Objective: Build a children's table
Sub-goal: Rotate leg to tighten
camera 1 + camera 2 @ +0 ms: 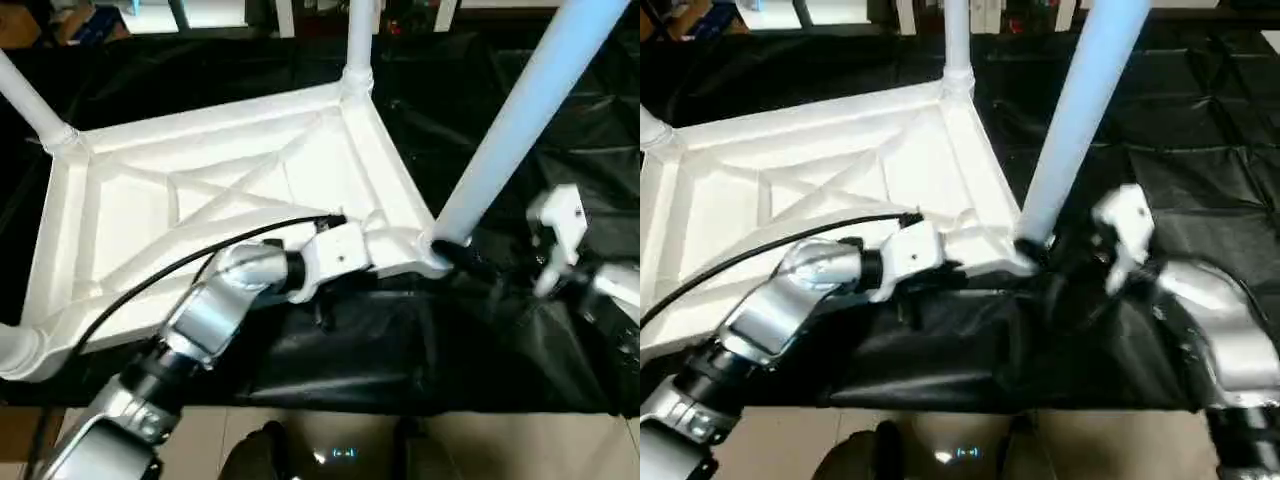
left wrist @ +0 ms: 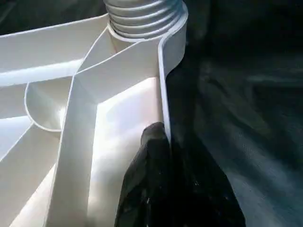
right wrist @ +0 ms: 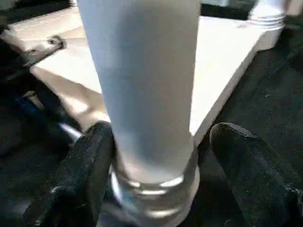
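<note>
On the black sheet (image 1: 560,130) lay the tabletop (image 1: 150,215), upside down, its X-ribbed underside facing us. We counted four legs standing in its corner sockets: the near right leg (image 1: 520,120), the far right leg (image 1: 358,35), the far left leg (image 1: 30,105) and the near left leg (image 1: 12,345), the last showing as a stub at the picture's edge. Our left gripper (image 2: 158,156) was at the tabletop's near rim, close to the near right corner; one black finger (image 2: 154,142) lay against the inside of the rim wall, and we could not tell whether its fingers stood apart or together. Our right gripper (image 3: 156,175) sat at the base of the near right leg, fingers partly open, one on each side of the leg and the one on the tabletop's side touching it.
</note>
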